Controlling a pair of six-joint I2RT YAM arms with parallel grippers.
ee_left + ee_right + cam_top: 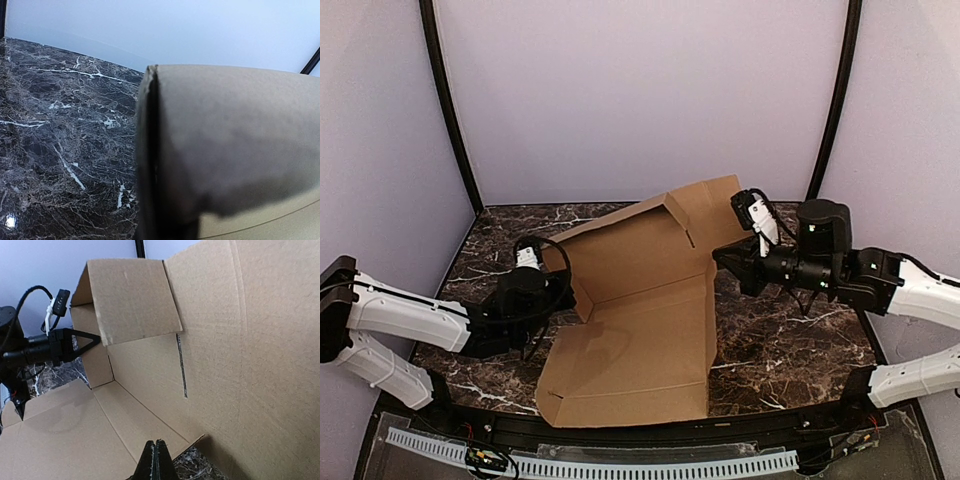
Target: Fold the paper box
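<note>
The paper box (640, 330) is a plain brown cardboard sheet; its front half lies flat on the table and its back panel stands tilted up. My left gripper (560, 292) is at the box's raised left side flap. In the right wrist view its fingers (85, 342) meet in a point at the flap's edge, shut on it. The right half of the left wrist view is filled by that flap (235, 140), which hides the fingers. My right gripper (727, 262) is shut and empty, its tips (157, 452) pressed together just over the right edge of the box (225, 340).
The dark marble table (780, 340) shows on both sides of the box. Lilac walls and black corner poles (450, 110) close in the back and sides. A thin slot (181, 365) is cut in the raised back panel.
</note>
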